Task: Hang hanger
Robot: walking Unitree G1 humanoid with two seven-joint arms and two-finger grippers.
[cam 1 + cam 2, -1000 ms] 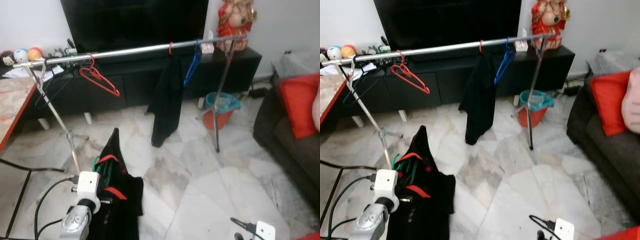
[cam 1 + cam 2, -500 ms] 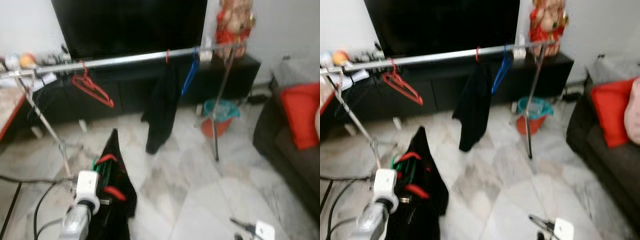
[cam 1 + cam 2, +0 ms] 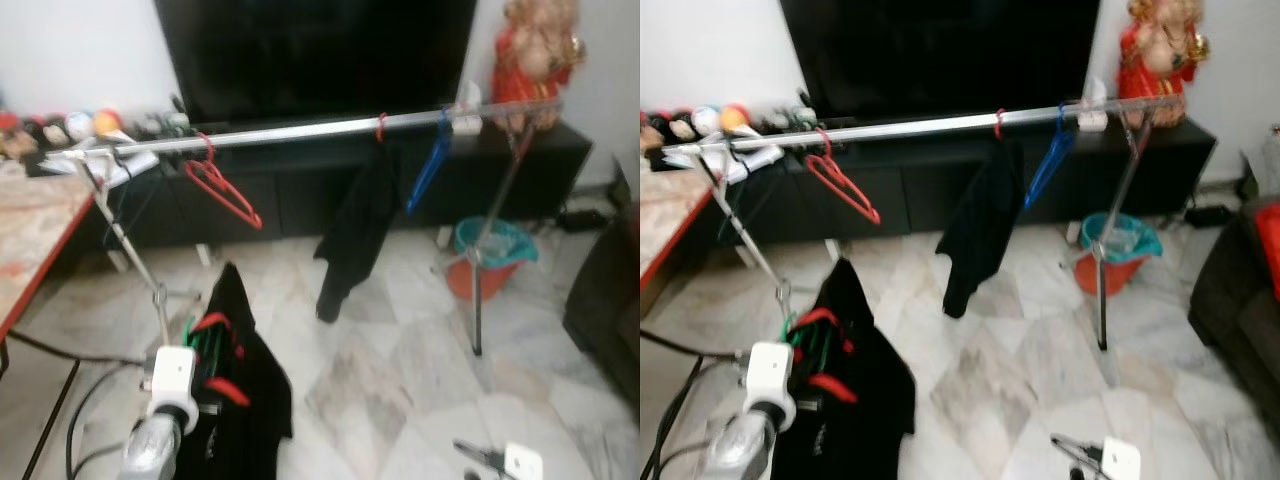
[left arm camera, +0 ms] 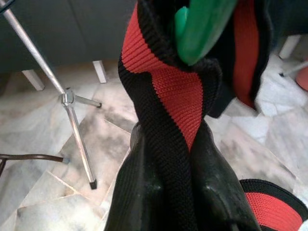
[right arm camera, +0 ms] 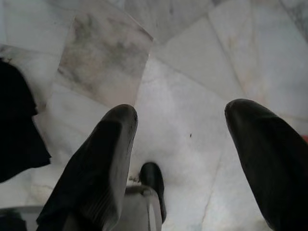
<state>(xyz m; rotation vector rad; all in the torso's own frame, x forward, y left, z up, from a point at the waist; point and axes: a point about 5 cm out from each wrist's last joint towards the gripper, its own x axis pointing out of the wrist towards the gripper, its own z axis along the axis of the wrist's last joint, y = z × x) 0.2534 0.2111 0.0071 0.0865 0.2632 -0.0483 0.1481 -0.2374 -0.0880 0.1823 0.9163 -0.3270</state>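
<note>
My left gripper point(image 4: 175, 159) is clamped on the red-and-black collar of a black garment point(image 3: 235, 385) that carries a green hanger point(image 4: 204, 26) – I hold it low at my left, above the marble floor point(image 3: 400, 370) and near the foot of a metal clothes rail point(image 3: 300, 132). On that rail hang a red hanger point(image 3: 222, 190), a second black garment point(image 3: 355, 230) and a blue hanger point(image 3: 428, 170). My right gripper point(image 5: 180, 144) hangs idle over the floor, fingers spread wide apart.

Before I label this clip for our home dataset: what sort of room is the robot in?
Most likely a living room: a big dark TV above a low black cabinet, a marble tile floor, and a metal clothes rail set up in front with hangers on it.
</note>
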